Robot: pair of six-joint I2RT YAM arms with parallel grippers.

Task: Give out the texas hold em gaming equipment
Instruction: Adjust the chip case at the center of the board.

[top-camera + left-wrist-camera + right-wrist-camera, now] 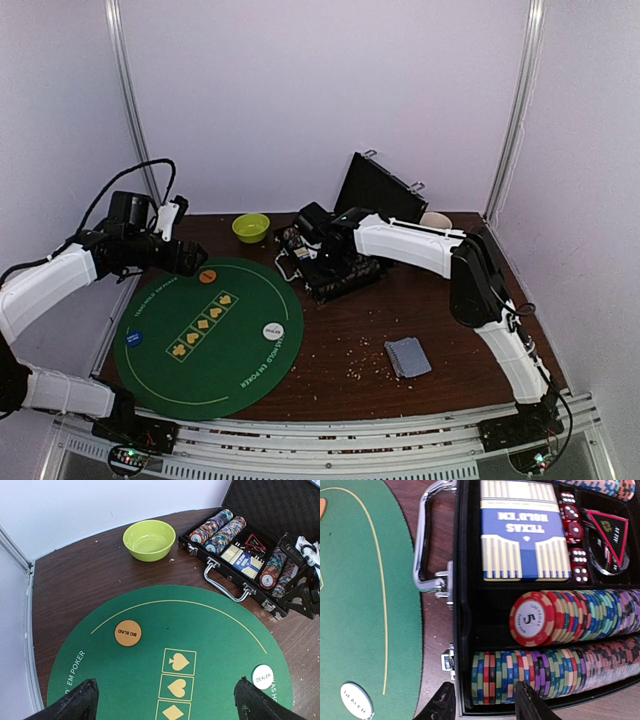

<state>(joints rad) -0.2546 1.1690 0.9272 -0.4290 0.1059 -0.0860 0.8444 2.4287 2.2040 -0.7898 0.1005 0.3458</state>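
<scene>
A dark brown wooden tabletop (340, 360) carries a round green felt poker mat (170, 385) toward its 8 o'clock side. An open black hard-shell chip case (378, 190) sits at about 1 o'clock, lid upright and metal handle facing the mat.

The left pincer (165, 700) hovers above the mat's 11 o'clock rim with its jaws spread wide and nothing between them. The right pincer (485, 700) is down at the case. Its fingers stand a moderate gap apart, astride the handle-side wall and the end of one row. Whether they pinch anything cannot be told.

A lime-green plastic bowl (251, 227) stands at 11 o'clock, beyond the mat. A stack of grey-blue-backed playing cards (408, 357) lies at 4 o'clock, well apart from the case.

Inside the case, a blue-and-cream Texas Hold'em card box (525, 530) lies beside rows of multicoloured poker chips (580, 617) standing on edge, with small red dice (575, 540) in a slot next to the box.

On the mat, a white round dealer disc (263, 676) rests at 3 o'clock. An orange Big Blind disc (128, 633) rests at 12 o'clock and a small blue disc (133, 336) at 9 o'clock.
</scene>
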